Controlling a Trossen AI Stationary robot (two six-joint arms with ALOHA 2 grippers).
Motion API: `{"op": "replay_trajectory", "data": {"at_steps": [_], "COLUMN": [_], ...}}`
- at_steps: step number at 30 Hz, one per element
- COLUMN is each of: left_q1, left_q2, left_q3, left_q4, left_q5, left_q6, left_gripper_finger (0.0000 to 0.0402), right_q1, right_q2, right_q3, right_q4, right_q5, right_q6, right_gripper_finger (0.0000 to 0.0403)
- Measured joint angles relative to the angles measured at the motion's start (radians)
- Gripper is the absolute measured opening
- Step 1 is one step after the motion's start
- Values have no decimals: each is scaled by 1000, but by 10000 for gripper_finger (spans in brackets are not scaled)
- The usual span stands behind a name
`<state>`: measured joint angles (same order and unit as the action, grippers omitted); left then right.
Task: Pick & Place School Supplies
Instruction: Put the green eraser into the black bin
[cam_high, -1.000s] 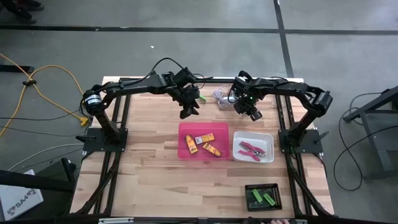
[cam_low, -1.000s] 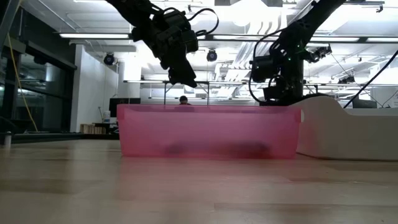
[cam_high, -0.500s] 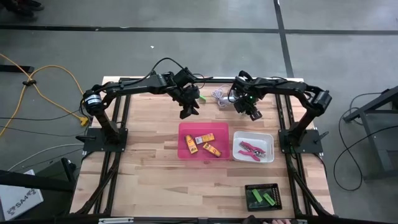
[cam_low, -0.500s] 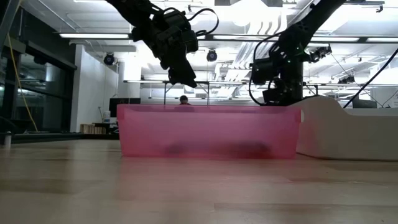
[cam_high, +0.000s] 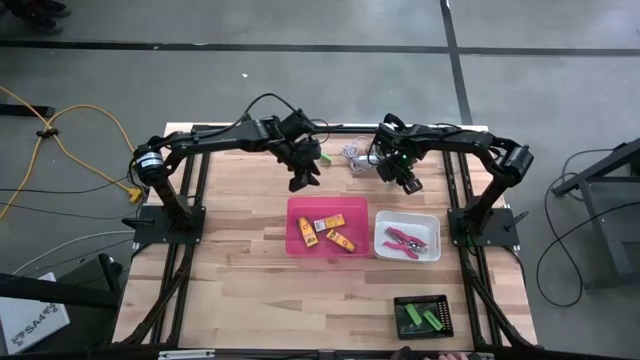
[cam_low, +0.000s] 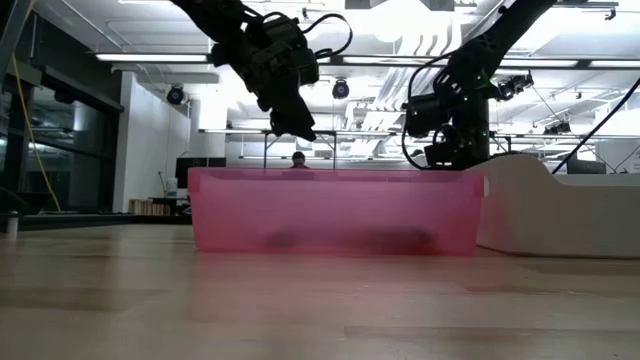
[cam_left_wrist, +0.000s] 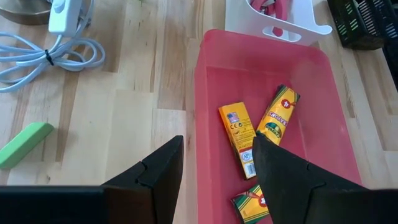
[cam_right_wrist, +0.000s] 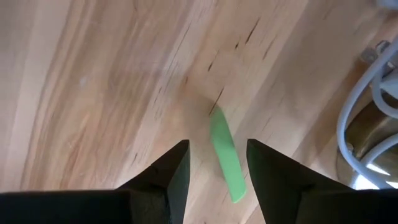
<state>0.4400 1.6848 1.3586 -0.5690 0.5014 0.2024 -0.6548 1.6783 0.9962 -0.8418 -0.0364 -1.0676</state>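
At the near edge a black slotted plastic tray (cam_high: 447, 318) holds several short bright-green sticks (cam_high: 422, 318). Farther in, a translucent pink rectangular tray (cam_high: 294, 228) carries the yellow-orange crayon boxes (cam_high: 328, 232), and the white plastic tray (cam_high: 432, 222) beside it holds the pink-handled pliers (cam_high: 403, 240). Just beyond the pink tray's far rim the left gripper (cam_high: 303, 178) hangs raised, jaws apart and empty, unmoved over the last second. The right gripper (cam_high: 403, 176) has crept slightly toward the far edge, low over the table, jaws apart with nothing in them. One loose green stick (cam_high: 323, 157) lies on the bare wood at the far edge near a white bulb with grey cord (cam_high: 352, 152). The right wrist view frames another green stick between its fingers – probably the next pick.
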Motion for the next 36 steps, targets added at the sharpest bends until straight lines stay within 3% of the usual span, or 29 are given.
{"op": "replay_trajectory", "data": {"at_steps": [18,27,36], "left_q1": [-24,-24,-24], "left_q2": [0,0,0], "left_q3": [0,0,0], "left_q4": [0,-16,-15], "left_q5": [-1,-1,-1], "left_q6": [0,0,0], "left_gripper_finger": [187,187,187], "right_q1": [0,9,8], "right_q2": [35,98,50], "right_q3": [0,1,-1], "right_q4": [1,32,38], "right_q5": [-17,58,68], "right_q6": [3,16,16], "right_gripper_finger": [148,148,102]}}
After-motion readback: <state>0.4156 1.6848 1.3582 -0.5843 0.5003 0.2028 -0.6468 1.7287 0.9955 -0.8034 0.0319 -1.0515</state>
